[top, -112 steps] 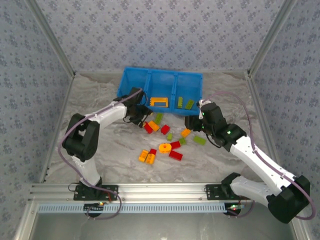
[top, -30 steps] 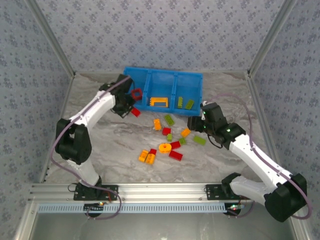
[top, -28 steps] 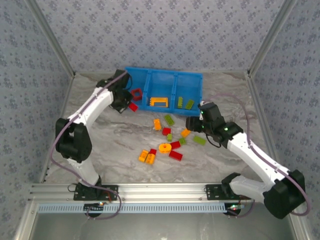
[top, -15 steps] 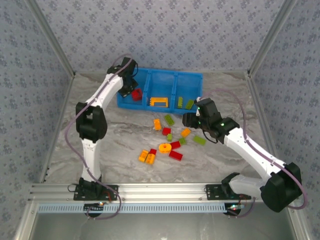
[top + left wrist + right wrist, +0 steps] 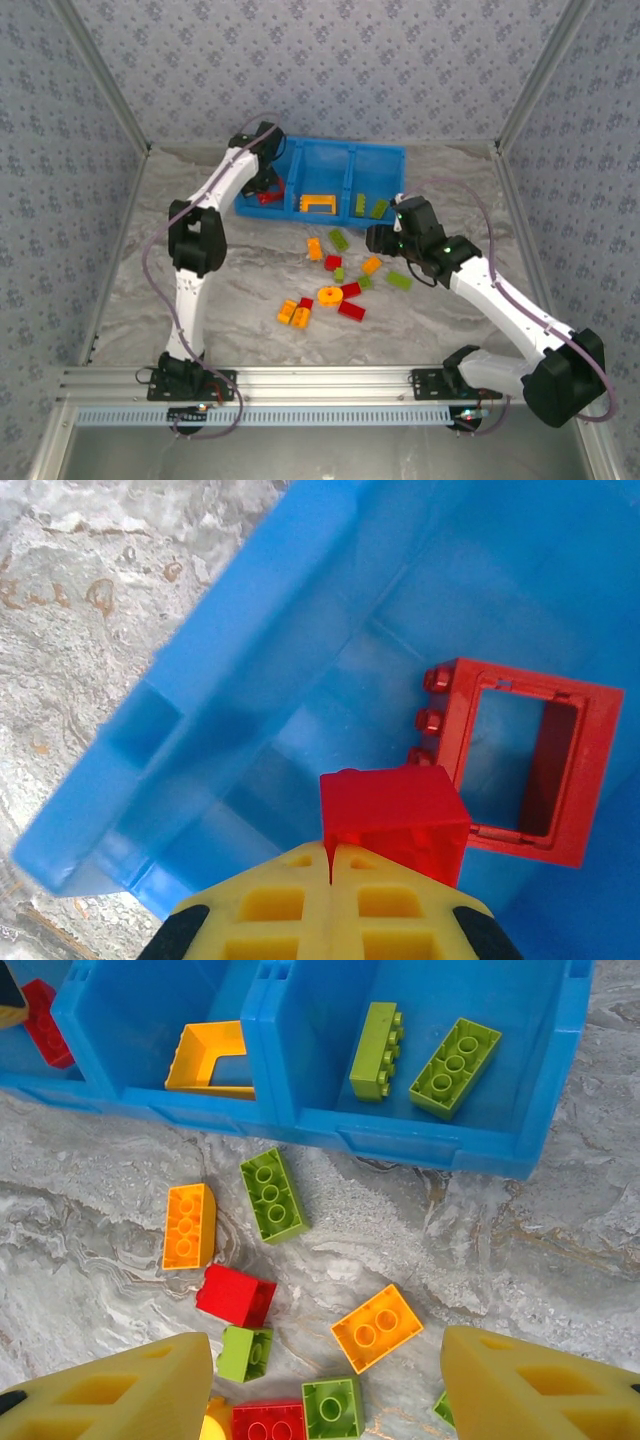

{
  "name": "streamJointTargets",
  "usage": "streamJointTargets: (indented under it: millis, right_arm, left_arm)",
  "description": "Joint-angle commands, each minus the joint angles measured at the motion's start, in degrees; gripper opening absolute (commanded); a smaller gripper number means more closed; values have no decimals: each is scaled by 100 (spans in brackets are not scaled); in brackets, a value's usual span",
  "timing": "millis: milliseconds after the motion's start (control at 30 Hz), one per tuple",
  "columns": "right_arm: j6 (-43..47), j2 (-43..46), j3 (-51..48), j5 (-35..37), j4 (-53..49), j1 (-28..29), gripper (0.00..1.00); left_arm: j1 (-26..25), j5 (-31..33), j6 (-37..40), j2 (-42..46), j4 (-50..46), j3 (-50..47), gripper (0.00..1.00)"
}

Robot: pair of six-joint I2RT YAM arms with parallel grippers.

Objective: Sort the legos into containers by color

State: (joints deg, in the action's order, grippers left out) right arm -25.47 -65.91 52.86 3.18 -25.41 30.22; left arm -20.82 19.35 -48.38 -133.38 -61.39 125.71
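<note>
Blue bin (image 5: 325,160) walls closed in the left compartment (image 5: 230,660), where a red brick (image 5: 395,820) was pinched by the left jaws near a red frame (image 5: 515,765). The right jaws were held spread, empty, over loose bricks (image 5: 377,1328) on open tabletop (image 5: 520,1250).

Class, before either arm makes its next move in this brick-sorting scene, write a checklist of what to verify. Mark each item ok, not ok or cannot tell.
1. Grip: the left tool is shut on the red brick: ok.
2. Drop spot: that brick hangs over the left compartment of the blue bin, where the red frame lies: ok.
3. Colours unmixed: the middle compartment holds the yellow frame, the right one two green bricks: ok.
4. The right tool is open with nothing held, above the loose bricks: ok.
5. The right tool is lined up on one chosen brick: cannot tell.
</note>
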Motion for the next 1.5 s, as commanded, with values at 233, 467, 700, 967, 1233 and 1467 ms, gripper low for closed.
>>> streamJointTargets:
  millis: [233, 467, 700, 967, 1233, 1467]
  right_arm:
    - [-137, 93, 36, 450, -1274, -286, 69]
    - [-360, 57, 80, 384, -1962, -545, 69]
    - [-760, -396, -9, 473, -2479, -658, 67]
    - [-202, -1688, 497, 379, -2999, -305, 80]
    - [-611, -2523, 880, -104, -3155, -515, 92]
    - [-2458, -2575, 664, -436, -2382, -761, 94]
  left_arm:
    - [-71, -21, 240, -98, -246, 169, 19]
    - [-145, -223, 229, 239, -244, 260, 42]
    - [-387, -445, 279, 1143, -74, -74, 54]
    - [-903, -1522, 515, 3398, 1256, -2956, 68]
    - [-926, -1761, 405, 4851, 1354, -4692, 69]
    - [-933, -1733, 242, 4983, 1364, -4777, 69]
